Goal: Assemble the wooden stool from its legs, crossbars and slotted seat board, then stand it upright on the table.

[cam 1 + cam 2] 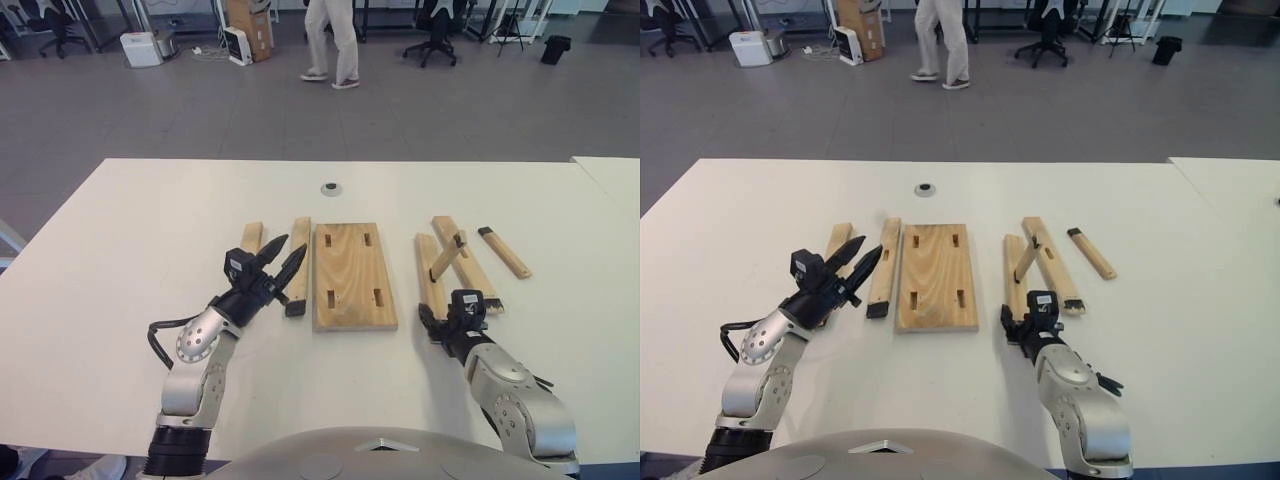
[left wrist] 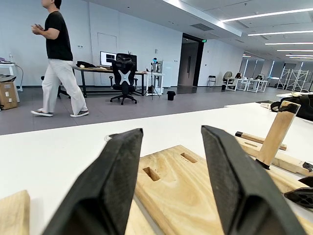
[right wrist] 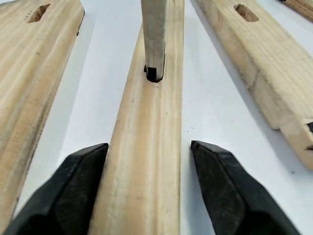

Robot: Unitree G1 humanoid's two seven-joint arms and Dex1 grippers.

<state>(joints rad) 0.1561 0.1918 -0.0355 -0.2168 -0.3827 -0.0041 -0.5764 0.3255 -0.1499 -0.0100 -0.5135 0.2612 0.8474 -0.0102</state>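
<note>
Count, wooden parts on the white bench [image 1: 120,260]: 1 seat board, 6 bars.

- Seat board [image 1: 354,290]: flat pale rectangle with visible grain and 4 small rectangular slots cut through it, two at the far end and two at the near end. It lies flat at mid-bench.
- To the robot's left of the board there are 2 bars. A long leg [image 1: 300,232] with a black-tipped near end lies just beside the board. An outer bar [image 1: 252,234] has its near part hidden behind the left end effector.
- To the right there are 2 long slotted legs, the inner leg [image 1: 429,275] and the outer leg [image 1: 470,270]. 1 crossbar [image 1: 447,258] is pegged into the inner leg's slot and stands tilted. 1 short loose bar [image 1: 503,252] with a dark far end lies farthest right.
- 1 small dark round disc [image 1: 330,188] lies beyond the board.

Left end effector [image 1: 291,246]: black wedge-shaped fingers [image 2: 107,186] spread apart, holding nothing, over the left bars.

Right end effector [image 3: 147,146]: fingers apart, straddling the near end of the inner leg, not clamped.
</note>
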